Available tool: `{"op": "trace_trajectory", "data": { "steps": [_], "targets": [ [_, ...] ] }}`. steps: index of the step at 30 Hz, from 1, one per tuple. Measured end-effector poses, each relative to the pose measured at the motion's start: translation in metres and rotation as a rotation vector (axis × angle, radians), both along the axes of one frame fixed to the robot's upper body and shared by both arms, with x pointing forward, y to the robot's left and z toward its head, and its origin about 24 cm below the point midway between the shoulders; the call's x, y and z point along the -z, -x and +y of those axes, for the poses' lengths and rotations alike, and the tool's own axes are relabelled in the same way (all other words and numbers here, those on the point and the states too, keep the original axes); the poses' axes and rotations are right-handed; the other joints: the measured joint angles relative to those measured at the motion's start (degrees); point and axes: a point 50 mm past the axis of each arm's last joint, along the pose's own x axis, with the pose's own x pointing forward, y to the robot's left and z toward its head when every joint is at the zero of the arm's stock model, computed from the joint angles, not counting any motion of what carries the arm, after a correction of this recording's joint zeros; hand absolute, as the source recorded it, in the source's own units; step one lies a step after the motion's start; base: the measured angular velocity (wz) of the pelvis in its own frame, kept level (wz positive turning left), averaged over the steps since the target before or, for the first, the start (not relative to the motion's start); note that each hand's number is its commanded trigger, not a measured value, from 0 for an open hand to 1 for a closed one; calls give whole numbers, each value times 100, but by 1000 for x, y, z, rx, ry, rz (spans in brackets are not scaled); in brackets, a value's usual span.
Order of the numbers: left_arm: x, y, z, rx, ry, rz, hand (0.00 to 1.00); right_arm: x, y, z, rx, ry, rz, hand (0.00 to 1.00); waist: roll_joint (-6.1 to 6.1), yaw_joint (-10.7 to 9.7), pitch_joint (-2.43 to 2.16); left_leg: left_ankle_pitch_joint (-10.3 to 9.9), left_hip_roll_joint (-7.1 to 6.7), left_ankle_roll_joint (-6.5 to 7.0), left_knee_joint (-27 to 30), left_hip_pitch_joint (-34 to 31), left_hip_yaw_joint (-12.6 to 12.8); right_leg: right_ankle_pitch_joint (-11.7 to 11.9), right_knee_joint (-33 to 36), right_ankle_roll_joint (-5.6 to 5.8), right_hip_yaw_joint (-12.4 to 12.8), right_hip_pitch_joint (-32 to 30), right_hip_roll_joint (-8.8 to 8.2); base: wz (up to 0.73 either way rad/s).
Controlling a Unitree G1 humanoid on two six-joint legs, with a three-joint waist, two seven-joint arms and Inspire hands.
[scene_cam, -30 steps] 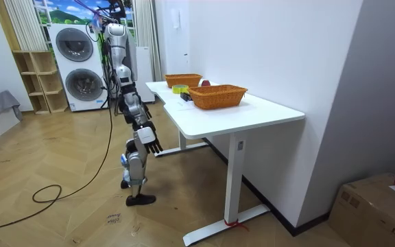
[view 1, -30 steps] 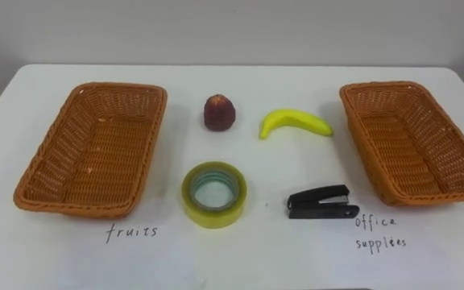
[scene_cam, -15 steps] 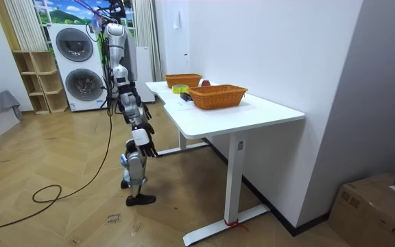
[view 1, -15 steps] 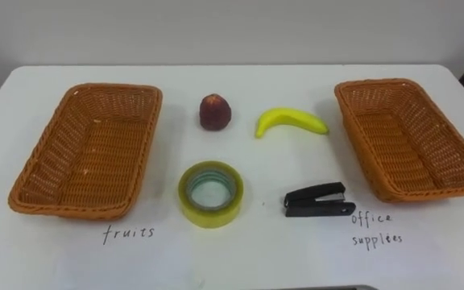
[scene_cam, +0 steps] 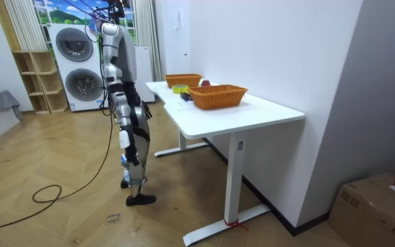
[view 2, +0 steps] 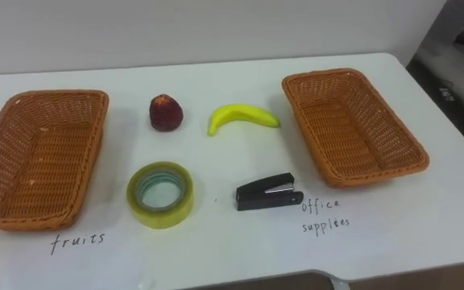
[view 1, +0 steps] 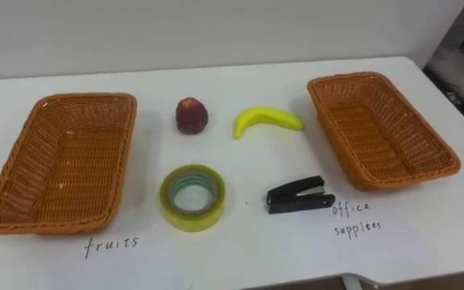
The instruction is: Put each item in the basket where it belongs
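Two brown wicker baskets stand on the white table (view 1: 240, 250): the left basket (view 1: 63, 161) above a handwritten fruit label, the right basket (view 1: 381, 129) above an office-supplies label. Both hold nothing. Between them lie a dark red fruit (view 1: 191, 116), a yellow banana (view 1: 266, 121), a yellow-green tape roll (view 1: 192, 222) and a black stapler (view 1: 298, 196). In the room view I stand upright at the table's long side, and my right hand (scene_cam: 125, 139) hangs low beside my thigh, well away from everything on the table.
The table's front edge (view 1: 361, 278) runs along the bottom of the eye views, and a wall rises behind the table. In the room view, washing machines (scene_cam: 77, 65) and a wooden shelf (scene_cam: 38, 82) stand behind me; a cardboard box (scene_cam: 376, 206) sits at the right.
The eye views have shifted, so the camera moved; nothing on the table moved. In the room view my right arm has swung back from in front of me to my side.
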Motion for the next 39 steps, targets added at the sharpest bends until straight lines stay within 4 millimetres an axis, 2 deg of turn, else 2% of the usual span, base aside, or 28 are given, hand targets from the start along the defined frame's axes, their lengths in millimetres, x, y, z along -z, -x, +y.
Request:
{"op": "trace_trajectory", "data": {
  "steps": [5, 13, 16, 19, 24, 27, 32, 35, 39],
  "targets": [
    [-1, 9, 5, -6, -23, 25, 0, -9, -3, -17, 152, 82, -27, 0, -22, -73, -63, 0, 0, 0, 10, 21, 12, 2, 23, 0, 41, 30, 8, -2],
    [-6, 8, 19, 13, -70, 22, 0, -28, -20, -43, 349, 219, -92, 0, -77, -169, -43, -7, -10, 11, 0, 73, 20, -41, 116, 11, 116, 19, 2, -1],
    [-7, 11, 19, 14, -72, 23, 0, -39, -34, -51, 392, 269, -129, 0, -107, -198, -26, -9, -23, 13, 4, 54, 83, -128, 311, -2, 149, -128, -20, -11],
    [-8, 11, 20, 18, -76, 19, 0, -57, -48, -66, 421, 358, -173, 0, -100, -211, -24, -9, -21, 13, 16, -35, 118, -130, 367, -4, 176, -252, -15, -6],
    [-9, 11, 20, 25, -75, 17, 0, -99, -81, -89, 449, 513, -325, 0, -75, -227, -5, -9, -16, 12, 13, -47, 139, -130, 371, -6, 211, -253, 1, -3],
    [-9, 8, 20, 24, -64, 3, 0, -114, -94, -94, 450, 576, -364, 0, -92, -221, -7, -9, -16, 11, 11, -44, 130, -131, 349, -5, 196, -249, 0, 0],
    [-9, 6, 19, 28, -52, -3, 0, -137, -106, -96, 460, 675, -417, 0, -122, -184, -19, -8, -17, 11, 11, -107, 133, -131, 311, -3, 191, -318, 2, -1],
    [-8, 8, 18, 36, -42, 3, 0, -156, -115, -96, 482, 702, -495, 0, -152, -160, 0, -6, -24, 11, 22, -138, 147, -152, 400, -8, 196, -393, -11, -4],
    [-9, 5, 19, 47, -34, -14, 0, -182, -125, -95, 460, 786, -587, 0, -247, -135, -14, -5, -17, 9, 50, -206, 156, -152, 375, -10, 196, -459, -3, 0]
  ]
}}
